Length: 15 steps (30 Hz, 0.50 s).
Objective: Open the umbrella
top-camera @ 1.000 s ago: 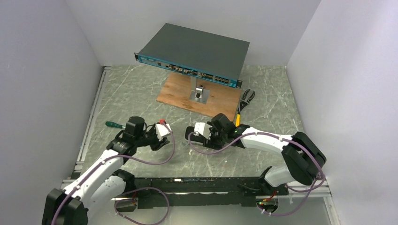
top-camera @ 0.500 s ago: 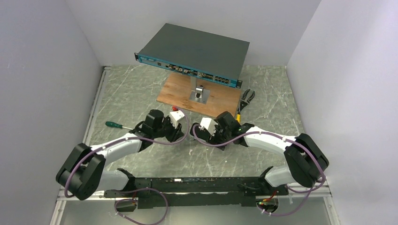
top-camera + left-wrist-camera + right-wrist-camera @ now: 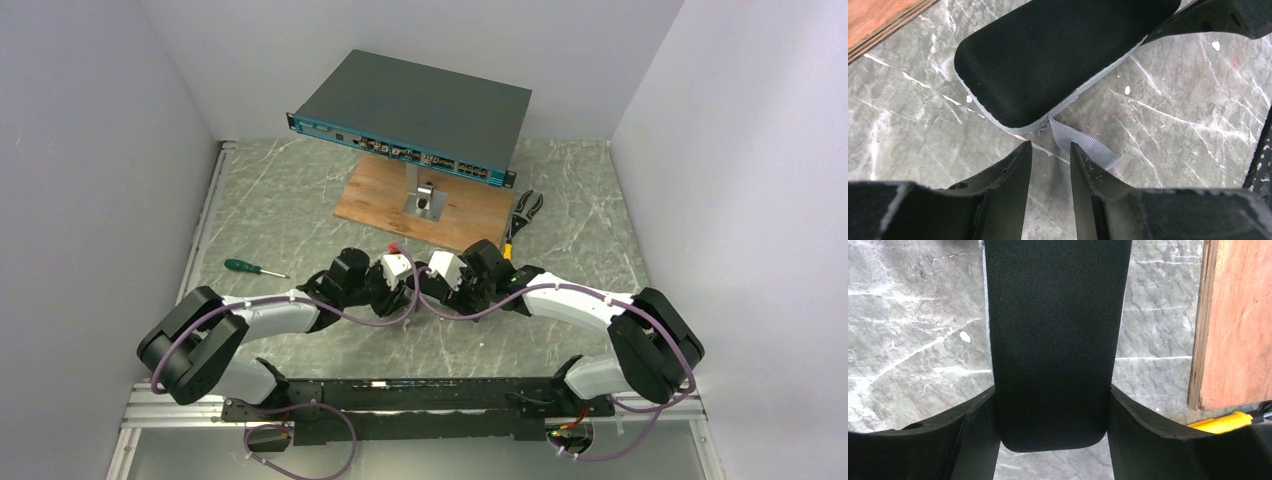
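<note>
From above, the left gripper (image 3: 408,280) and right gripper (image 3: 431,285) meet, hiding what lies below. Left wrist: jaws a little apart by the grey strap (image 3: 1084,146) of the umbrella case (image 3: 1048,55) on the table (image 3: 1188,110). Right wrist: jaws squeeze the case, its end cut off.

1. The table (image 3: 290,210) has a grey-green marbled top.
2. A wooden board (image 3: 375,195) lies at its far middle.
3. A green-handled screwdriver (image 3: 243,266) lies at the left.
4. Black-handled pliers (image 3: 527,207) lie just right of the board, with a yellow-handled tool (image 3: 1220,423) near them.
5. The dark umbrella case (image 3: 1048,55) lies flat in front of the board.
</note>
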### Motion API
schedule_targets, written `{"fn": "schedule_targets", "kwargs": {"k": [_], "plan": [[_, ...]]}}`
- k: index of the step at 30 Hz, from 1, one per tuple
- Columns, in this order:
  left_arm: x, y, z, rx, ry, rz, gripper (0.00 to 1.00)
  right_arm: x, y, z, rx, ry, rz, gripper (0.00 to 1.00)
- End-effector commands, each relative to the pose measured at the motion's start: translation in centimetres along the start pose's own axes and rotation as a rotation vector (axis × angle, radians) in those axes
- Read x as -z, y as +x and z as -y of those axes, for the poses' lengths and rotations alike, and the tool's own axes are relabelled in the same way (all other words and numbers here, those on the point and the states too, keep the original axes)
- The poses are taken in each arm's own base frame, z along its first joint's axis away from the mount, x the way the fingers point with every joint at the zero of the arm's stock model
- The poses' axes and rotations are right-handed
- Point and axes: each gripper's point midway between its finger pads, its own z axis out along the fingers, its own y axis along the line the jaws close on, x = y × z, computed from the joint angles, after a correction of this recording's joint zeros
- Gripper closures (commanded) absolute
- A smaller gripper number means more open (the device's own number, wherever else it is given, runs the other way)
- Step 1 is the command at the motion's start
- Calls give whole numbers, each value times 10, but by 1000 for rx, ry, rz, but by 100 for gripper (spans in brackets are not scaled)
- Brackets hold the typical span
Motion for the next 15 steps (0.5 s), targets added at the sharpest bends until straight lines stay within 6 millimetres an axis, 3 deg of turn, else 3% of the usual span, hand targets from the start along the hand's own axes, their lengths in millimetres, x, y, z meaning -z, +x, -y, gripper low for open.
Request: {"fn": "schedule_targets", "kwargs": {"k": [1, 15], "plan": [[-6, -9, -2, 8, -26, 46, 60, 3, 35, -15, -55, -47, -135, 58], [-28, -14, -19, 65, -106, 56, 64, 3, 33, -25, -26, -109, -105, 60]]}}
